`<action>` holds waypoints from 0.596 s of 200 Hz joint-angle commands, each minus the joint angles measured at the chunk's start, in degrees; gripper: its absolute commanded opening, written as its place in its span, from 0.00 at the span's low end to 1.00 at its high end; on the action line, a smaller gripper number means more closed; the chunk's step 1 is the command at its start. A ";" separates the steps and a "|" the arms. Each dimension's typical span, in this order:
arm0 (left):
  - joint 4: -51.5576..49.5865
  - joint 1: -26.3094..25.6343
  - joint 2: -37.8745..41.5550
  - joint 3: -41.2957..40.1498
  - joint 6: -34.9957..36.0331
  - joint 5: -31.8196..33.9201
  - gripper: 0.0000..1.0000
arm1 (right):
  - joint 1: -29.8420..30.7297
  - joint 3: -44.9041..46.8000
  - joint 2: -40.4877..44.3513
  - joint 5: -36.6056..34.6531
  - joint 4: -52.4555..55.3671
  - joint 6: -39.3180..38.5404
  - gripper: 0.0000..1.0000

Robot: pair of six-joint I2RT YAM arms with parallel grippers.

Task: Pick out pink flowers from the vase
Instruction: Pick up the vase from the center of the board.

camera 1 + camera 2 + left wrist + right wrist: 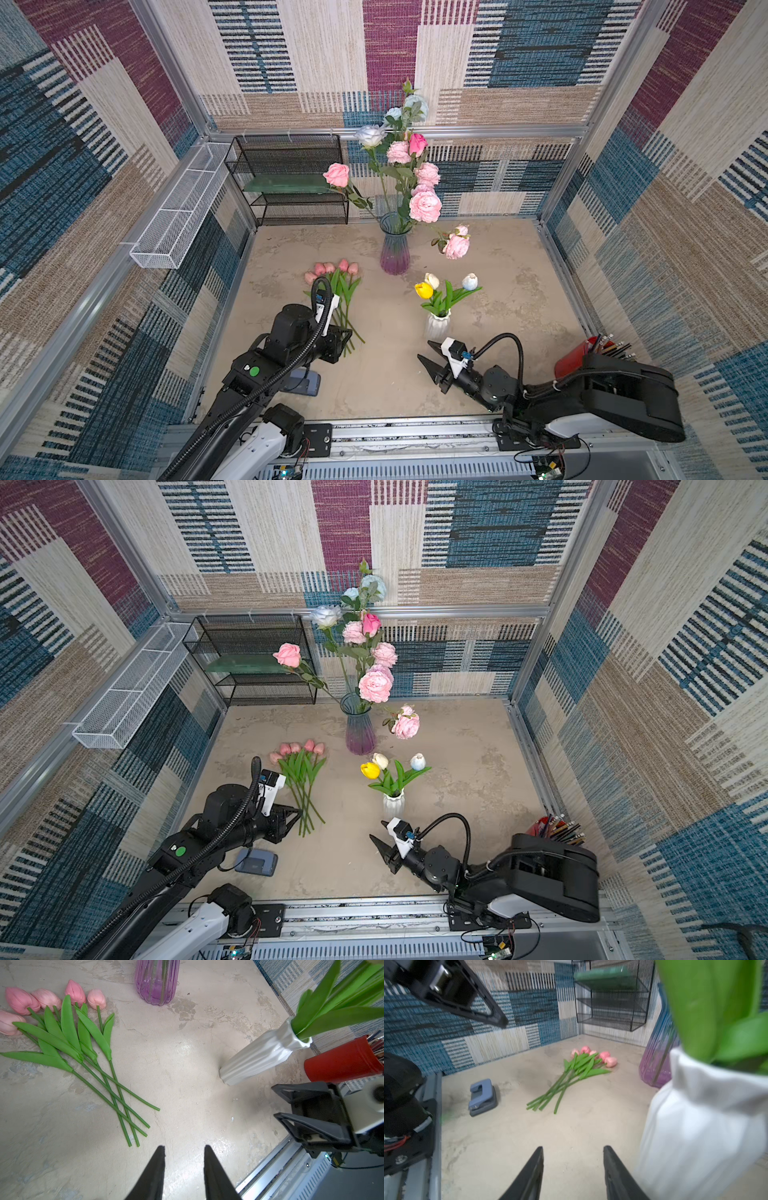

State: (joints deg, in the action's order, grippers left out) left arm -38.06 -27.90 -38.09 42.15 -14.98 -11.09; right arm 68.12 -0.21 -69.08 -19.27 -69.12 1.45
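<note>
Several pink tulips (332, 269) (45, 999) (591, 1054) lie in a bundle on the table, left of centre, stems toward the front. A purple glass vase (395, 249) (360, 733) at the back holds pink roses (424, 205) and pale blue ones. A white ribbed vase (437, 326) (259, 1057) holds yellow and white tulips. My left gripper (348, 340) (184, 1147) is open and empty, hovering by the tulip stem ends. My right gripper (424, 350) (573, 1147) is open and empty, just in front of the white vase.
A black mesh shelf (291, 178) stands at the back left, with a white mesh basket (178, 216) on the left wall. A red pencil holder (575, 359) sits at the right edge. A blue hole punch (482, 1097) lies under my left arm.
</note>
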 commanded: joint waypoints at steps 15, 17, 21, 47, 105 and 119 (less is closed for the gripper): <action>1.72 -0.05 0.19 -0.18 0.96 -1.30 0.34 | -2.07 4.34 19.90 -5.16 18.28 0.77 0.68; 1.75 -0.05 0.20 -0.19 0.93 -1.39 0.34 | -2.36 4.47 21.30 -5.19 19.32 1.04 0.69; 1.79 -0.05 0.22 -0.22 0.92 -1.39 0.34 | -4.01 4.87 25.36 -4.85 21.41 1.53 0.70; 1.88 -0.05 0.12 -0.19 0.93 -1.56 0.34 | -14.28 5.71 38.42 1.24 32.04 3.90 0.91; 1.85 -0.11 -0.50 -0.15 0.99 -1.56 0.33 | -18.84 2.74 29.30 13.04 30.89 2.66 0.95; 1.77 -0.05 -0.65 -0.15 1.03 -1.56 0.33 | -16.36 1.09 23.61 10.50 29.26 0.93 0.95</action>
State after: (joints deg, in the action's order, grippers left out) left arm -36.88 -27.90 -38.61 42.11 -14.96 -12.25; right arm 48.99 -0.21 -39.11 -9.13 -39.03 5.15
